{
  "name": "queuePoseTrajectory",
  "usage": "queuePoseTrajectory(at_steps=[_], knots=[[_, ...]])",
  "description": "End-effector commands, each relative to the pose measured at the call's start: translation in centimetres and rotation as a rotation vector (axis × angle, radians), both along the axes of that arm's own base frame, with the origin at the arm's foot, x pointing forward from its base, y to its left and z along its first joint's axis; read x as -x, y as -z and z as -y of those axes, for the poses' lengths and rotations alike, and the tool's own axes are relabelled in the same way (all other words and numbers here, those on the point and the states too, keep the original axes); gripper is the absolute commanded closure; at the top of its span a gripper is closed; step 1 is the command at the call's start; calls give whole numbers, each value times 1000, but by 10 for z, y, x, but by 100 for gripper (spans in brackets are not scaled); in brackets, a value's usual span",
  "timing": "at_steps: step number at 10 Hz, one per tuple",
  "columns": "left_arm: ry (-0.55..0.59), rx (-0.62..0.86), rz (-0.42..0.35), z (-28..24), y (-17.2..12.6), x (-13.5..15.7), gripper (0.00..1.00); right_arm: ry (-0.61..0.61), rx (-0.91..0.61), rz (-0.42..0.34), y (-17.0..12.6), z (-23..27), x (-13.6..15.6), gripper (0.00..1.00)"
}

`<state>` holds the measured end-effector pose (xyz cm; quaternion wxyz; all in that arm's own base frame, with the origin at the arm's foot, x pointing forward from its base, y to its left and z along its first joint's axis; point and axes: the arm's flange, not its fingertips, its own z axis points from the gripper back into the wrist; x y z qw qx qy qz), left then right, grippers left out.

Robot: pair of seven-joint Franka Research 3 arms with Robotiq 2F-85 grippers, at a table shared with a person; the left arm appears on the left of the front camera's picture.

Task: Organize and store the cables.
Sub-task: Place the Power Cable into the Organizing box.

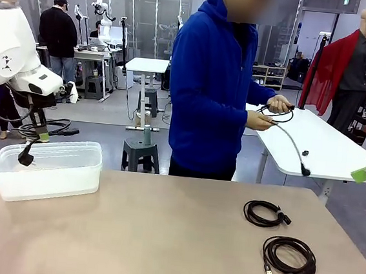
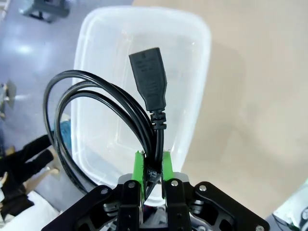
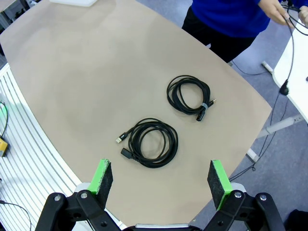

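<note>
My left gripper (image 1: 42,135) (image 2: 153,166) is shut on a coiled black cable (image 2: 108,113) and holds it over the clear plastic tub (image 1: 50,173) (image 2: 192,57). The cable's chunky plug (image 1: 26,157) (image 2: 149,79) hangs just above the tub's inside. Two more coiled cables lie on the tan table at the right: a smaller one (image 1: 265,213) (image 3: 189,94) and a larger one (image 1: 289,256) (image 3: 152,142). My right gripper (image 3: 160,177) stands open high above them, its green pad (image 1: 359,174) at the right edge of the front view. A person in a blue hoodie coils another cable (image 1: 282,120) in both hands.
The tub stands at the table's far left corner. A white side table (image 1: 324,147) sits behind the right end, under the person's cable. The person (image 1: 214,82) stands at the middle of the far edge.
</note>
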<state>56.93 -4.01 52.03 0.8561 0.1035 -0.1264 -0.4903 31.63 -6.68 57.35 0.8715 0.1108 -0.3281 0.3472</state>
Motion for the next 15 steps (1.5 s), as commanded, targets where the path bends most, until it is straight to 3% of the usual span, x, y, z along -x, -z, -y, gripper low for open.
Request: queuePoseTrajectory(at_steps=[1, 4, 8, 12, 13, 15], knots=[[-56, -1, -21, -5, 2, -20, 83, -6, 0, 2, 1, 1, 0, 0], [-76, 11, -43, -14, 29, -39, 83, -6, 0, 2, 1, 1, 0, 0], [-74, 51, -154, -15, 68, -44, 83, -6, 0, 2, 1, 1, 0, 0], [-102, 67, -219, -20, 108, -49, 83, -6, 0, 2, 1, 1, 0, 0], [-106, 71, -219, -22, 108, -44, 79, -6, 0, 2, 1, 1, 0, 0], [-109, 80, -190, -25, 101, -44, 50, -6, 0, 2, 1, 1, 0, 0]])
